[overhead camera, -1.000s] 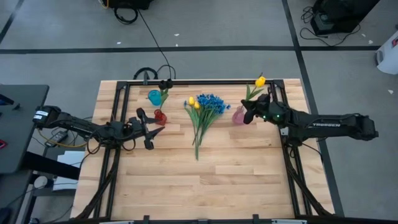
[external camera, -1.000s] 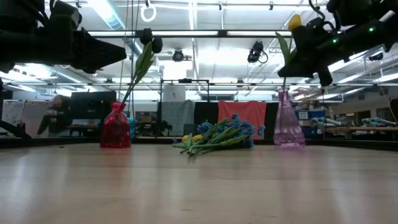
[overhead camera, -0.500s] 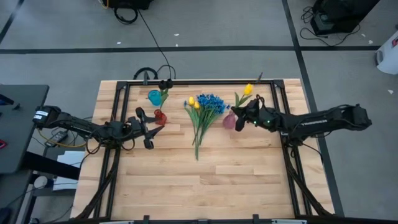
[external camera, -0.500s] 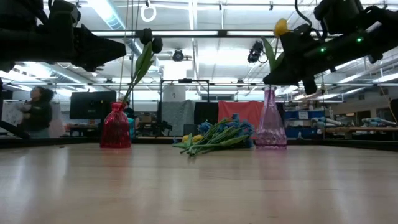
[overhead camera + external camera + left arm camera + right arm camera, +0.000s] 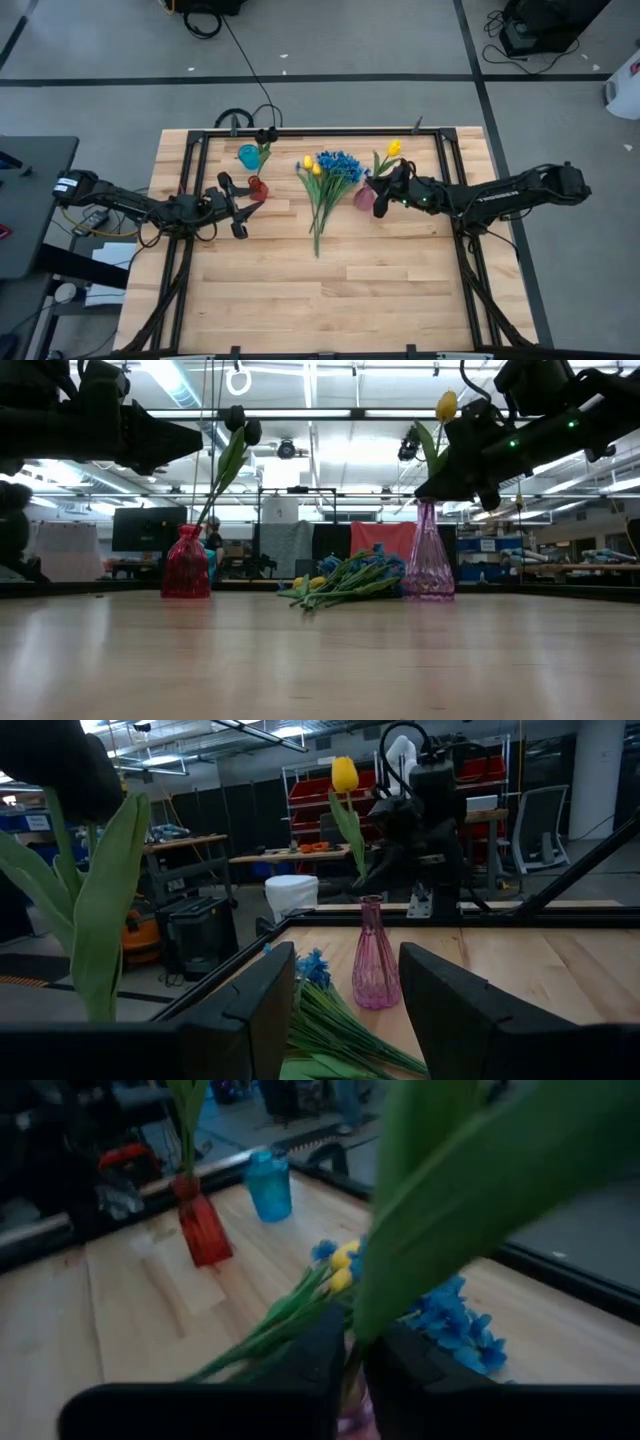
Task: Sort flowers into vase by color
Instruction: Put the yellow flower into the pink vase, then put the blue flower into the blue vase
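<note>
A yellow tulip [image 5: 446, 405] stands with its stem down in the pink vase [image 5: 428, 565], right of the table's middle. My right gripper [image 5: 383, 192] is shut on that stem just above the vase's mouth. Loose blue and yellow flowers [image 5: 328, 180] lie in a bunch on the table's middle. A dark tulip [image 5: 238, 430] stands in the red vase [image 5: 258, 187]. My left gripper [image 5: 345, 1010] hangs open beside the red vase, at its near left, with nothing between its fingers. My right gripper pinches the yellow tulip's green stem [image 5: 352, 1365] between its two fingers, below the leaves and just above the vase's mouth. The fingers come from the table's right, slanting slightly down, across the stem. The tulip stands nearly upright, its lower end in the pink vase [image 5: 350, 1425].
A blue vase [image 5: 248, 155] stands at the back left, behind the red one. The bunch's stems [image 5: 318, 235] point toward the near edge. Bare wood [image 5: 330, 300] fills the table's near half. A black frame [image 5: 300, 130] runs along the far edge.
My right gripper has gone toward the table's left and a little down and nearer, carrying the yellow tulip along. The pink vase has slid along the table with it, toward the flower bunch, staying upright.
</note>
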Controlling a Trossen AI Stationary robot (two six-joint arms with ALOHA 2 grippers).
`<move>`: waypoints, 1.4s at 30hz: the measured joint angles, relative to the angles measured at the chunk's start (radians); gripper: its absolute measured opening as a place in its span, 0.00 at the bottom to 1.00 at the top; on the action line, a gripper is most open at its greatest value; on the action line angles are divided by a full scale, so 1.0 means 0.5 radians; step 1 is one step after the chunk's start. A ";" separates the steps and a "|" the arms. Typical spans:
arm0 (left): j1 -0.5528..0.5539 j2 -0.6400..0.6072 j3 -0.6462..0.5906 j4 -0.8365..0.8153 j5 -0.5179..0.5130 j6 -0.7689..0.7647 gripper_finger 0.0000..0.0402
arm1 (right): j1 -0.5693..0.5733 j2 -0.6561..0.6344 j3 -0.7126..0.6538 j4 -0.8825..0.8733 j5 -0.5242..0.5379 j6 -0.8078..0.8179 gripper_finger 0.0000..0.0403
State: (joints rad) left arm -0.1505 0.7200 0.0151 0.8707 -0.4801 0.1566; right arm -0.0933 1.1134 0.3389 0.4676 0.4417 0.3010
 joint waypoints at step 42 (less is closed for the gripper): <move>-0.373 0.295 0.307 -0.411 0.269 -0.699 0.47 | 0.007 -1.181 0.000 -1.407 -0.249 0.281 0.75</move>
State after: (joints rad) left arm -0.3369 0.8675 0.1686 0.6650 -0.3456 -0.1928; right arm -0.0897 0.5230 0.3389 -0.2358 0.3172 0.4414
